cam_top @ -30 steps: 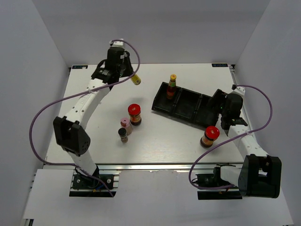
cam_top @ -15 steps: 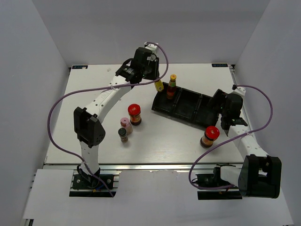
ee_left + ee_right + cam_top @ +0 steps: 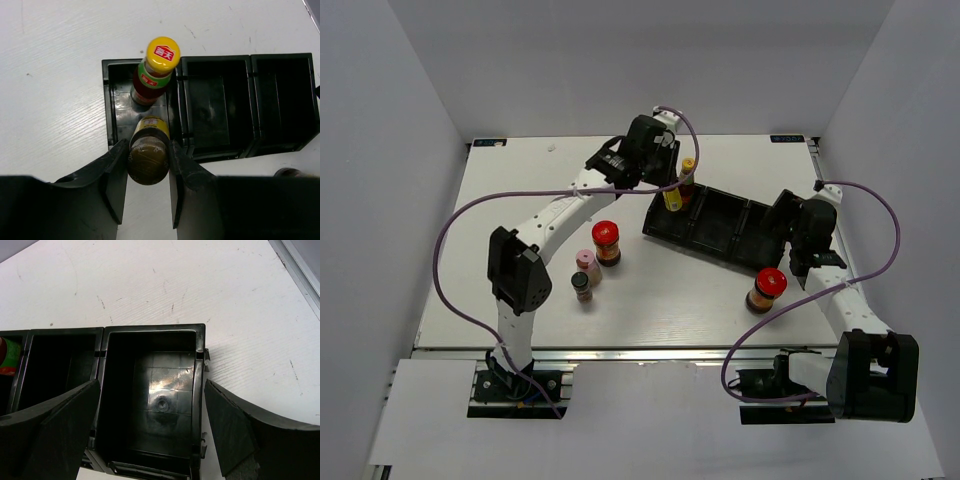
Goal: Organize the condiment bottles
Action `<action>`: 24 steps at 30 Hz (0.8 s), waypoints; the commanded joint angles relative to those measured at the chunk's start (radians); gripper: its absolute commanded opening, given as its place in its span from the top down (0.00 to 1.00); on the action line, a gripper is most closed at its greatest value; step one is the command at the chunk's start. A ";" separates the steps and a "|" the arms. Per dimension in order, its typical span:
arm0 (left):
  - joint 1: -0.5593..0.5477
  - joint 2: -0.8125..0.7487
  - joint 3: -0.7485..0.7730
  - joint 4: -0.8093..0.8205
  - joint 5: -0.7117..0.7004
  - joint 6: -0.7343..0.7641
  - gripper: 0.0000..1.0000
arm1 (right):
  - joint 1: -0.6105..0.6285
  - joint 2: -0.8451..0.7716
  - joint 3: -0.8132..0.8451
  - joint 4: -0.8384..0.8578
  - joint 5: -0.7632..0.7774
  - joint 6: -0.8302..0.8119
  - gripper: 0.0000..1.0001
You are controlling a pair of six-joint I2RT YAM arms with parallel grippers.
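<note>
My left gripper [image 3: 146, 165] is shut on a small yellow-labelled bottle [image 3: 148, 155], held over the left end compartment of the black tray [image 3: 720, 243]; it shows in the top view [image 3: 672, 195] too. A yellow-capped bottle [image 3: 156, 70] stands upright in that compartment, also seen from above [image 3: 686, 180]. A red-lidded jar [image 3: 606, 242], a pink-capped bottle [image 3: 587, 266] and a dark-capped tiny jar [image 3: 581, 287] stand left of the tray. Another red-lidded jar [image 3: 766, 289] stands near my right gripper [image 3: 798, 240], which is open and empty [image 3: 150, 420] over the tray's right end compartment [image 3: 165, 395].
The tray's middle compartments [image 3: 215, 105] hold nothing. White walls enclose the table on the left, back and right. A metal rail runs along the table's near edge [image 3: 650, 352].
My left arm has swung right, carrying the yellow-labelled bottle to the tray's left end. The right arm has not moved.
</note>
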 commanded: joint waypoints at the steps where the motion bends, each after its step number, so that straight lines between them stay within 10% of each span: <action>1: -0.018 -0.027 0.010 0.046 -0.007 0.015 1.00 | 0.000 -0.027 -0.015 0.033 0.024 0.004 0.11; 21: -0.049 0.118 0.007 0.026 -0.106 -0.003 1.00 | 0.000 -0.011 -0.024 0.042 0.024 -0.001 0.11; 24: -0.049 0.130 0.010 0.019 -0.098 0.001 0.87 | 0.000 -0.002 -0.023 0.044 0.024 0.001 0.11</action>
